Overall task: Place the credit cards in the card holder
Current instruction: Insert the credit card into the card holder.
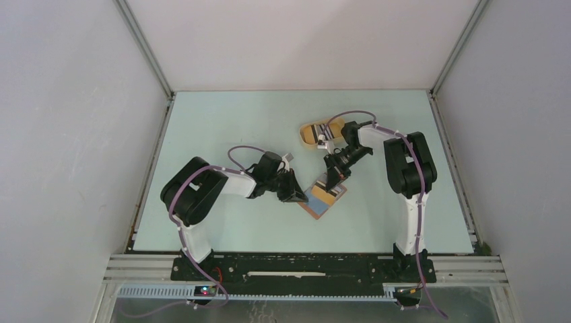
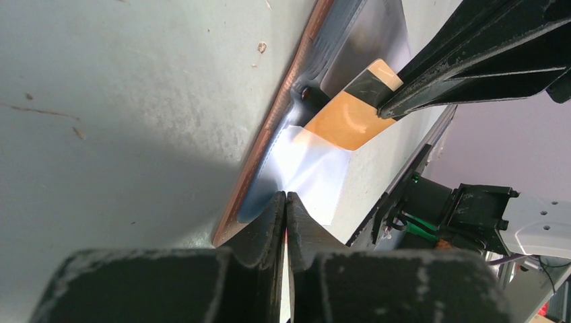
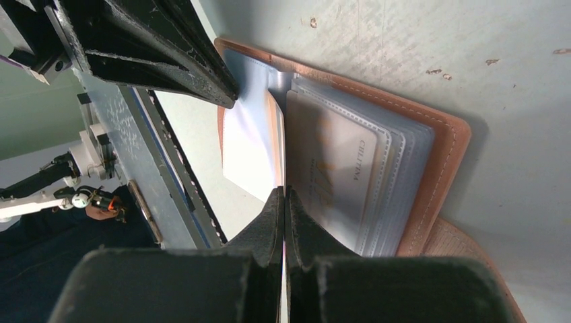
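Observation:
The reddish-brown card holder [image 1: 315,208] lies open on the table, its clear pockets showing in the right wrist view [image 3: 441,158]. My left gripper [image 1: 296,192] is shut on a clear inner sleeve at the holder's edge [image 2: 266,145]; its jaws [image 2: 286,197] are pressed together. My right gripper [image 1: 332,177] is shut on a credit card [image 2: 347,118] with an orange and a dark band, and holds its lower end in among the holder's sleeves. In the right wrist view the card [image 3: 277,145] stands edge-on above the right gripper [image 3: 284,194]. Another striped card [image 1: 323,132] lies in the yellow tray.
The yellow oval tray [image 1: 308,132] sits just behind the right gripper, near the table's middle back. White walls and metal rails border the pale table on three sides. The two grippers are close together over the holder.

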### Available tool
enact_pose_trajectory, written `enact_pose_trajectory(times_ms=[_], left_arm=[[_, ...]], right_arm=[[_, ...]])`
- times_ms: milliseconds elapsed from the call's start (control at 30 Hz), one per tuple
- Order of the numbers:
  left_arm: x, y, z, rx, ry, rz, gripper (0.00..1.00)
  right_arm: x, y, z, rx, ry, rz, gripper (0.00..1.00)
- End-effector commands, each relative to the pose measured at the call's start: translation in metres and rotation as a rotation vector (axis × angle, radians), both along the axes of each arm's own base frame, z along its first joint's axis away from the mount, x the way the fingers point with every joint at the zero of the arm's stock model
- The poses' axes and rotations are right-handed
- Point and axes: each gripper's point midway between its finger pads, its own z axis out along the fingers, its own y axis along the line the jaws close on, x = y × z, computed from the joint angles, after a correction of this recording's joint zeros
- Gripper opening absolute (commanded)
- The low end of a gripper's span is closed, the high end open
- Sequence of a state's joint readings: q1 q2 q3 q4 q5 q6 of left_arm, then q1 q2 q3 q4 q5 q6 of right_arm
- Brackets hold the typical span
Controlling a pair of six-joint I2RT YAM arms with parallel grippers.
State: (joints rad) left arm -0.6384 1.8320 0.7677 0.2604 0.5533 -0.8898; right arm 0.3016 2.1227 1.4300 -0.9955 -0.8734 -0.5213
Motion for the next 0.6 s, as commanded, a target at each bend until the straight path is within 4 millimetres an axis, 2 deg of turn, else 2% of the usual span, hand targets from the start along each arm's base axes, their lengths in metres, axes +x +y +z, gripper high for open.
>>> enact_pose_trajectory(times_ms=[0,567], left_arm=[[-0.0159,0.0265,-0.0345,0.158,0.054,0.007,0.09],[-0.016,0.0252,-0.0346,0.155,0.058,0.003,0.09]], right_arm=[[0.0156,0.0049,-0.0036,-0.018,-0.06,-0.006,0.0],[0.0168,0.0098,-0.0107,-0.075,-0.065,-0.048,0.0]])
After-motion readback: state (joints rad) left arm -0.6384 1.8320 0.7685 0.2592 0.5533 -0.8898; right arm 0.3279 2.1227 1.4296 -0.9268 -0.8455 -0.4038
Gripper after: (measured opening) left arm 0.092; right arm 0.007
